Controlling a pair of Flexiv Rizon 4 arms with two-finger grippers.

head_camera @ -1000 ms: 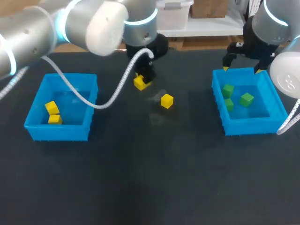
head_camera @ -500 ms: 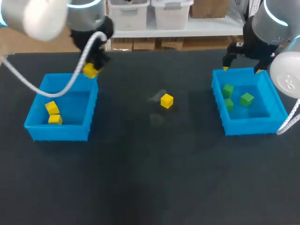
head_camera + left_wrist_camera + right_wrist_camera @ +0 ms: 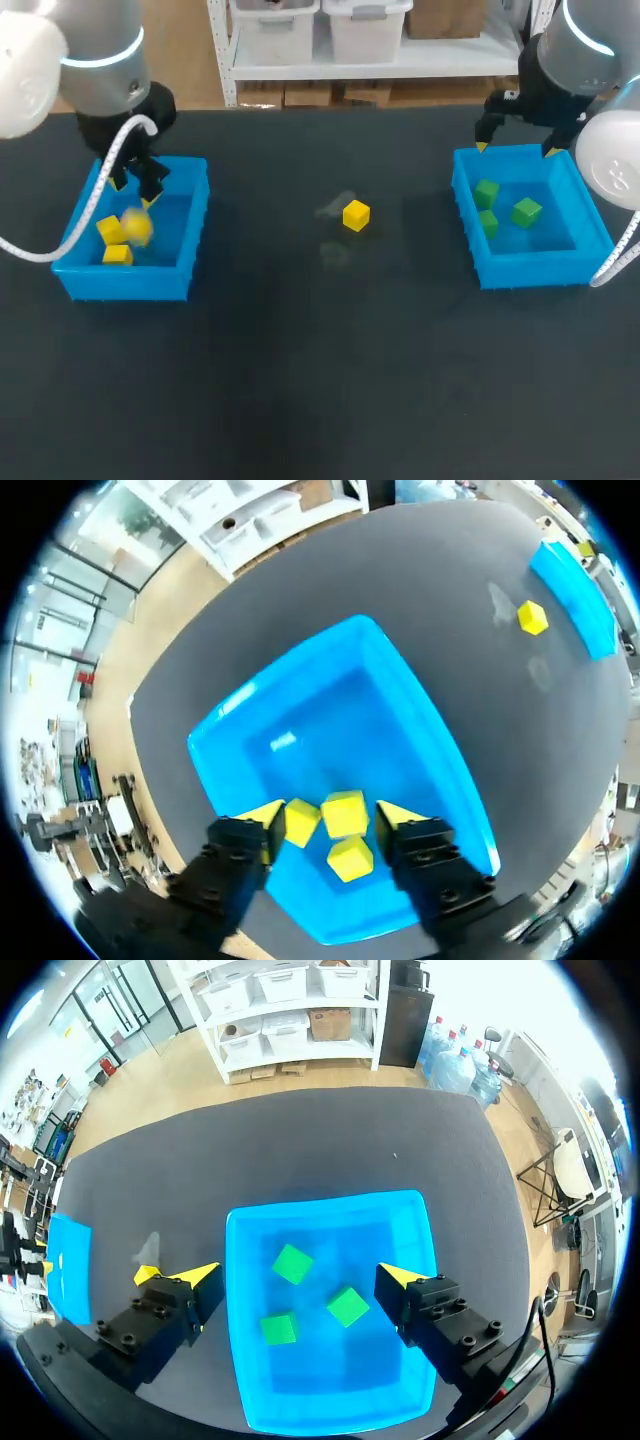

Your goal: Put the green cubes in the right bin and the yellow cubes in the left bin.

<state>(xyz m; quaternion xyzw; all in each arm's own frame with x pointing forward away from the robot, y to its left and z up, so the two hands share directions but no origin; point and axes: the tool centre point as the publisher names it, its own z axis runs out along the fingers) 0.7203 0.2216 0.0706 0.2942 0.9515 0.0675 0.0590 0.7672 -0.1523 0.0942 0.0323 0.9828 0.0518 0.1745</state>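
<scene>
Above the left bin (image 3: 125, 283) and its three yellow cubes (image 3: 345, 815) our left gripper (image 3: 330, 815) hangs, jaws apart; well rightward, our right gripper (image 3: 290, 1275) likewise.

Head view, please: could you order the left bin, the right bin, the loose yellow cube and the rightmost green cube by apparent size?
1. The left bin and the right bin: largest, looking about alike, so I would not rank them.
2. The loose yellow cube and the rightmost green cube: far smaller, also about alike.
</scene>
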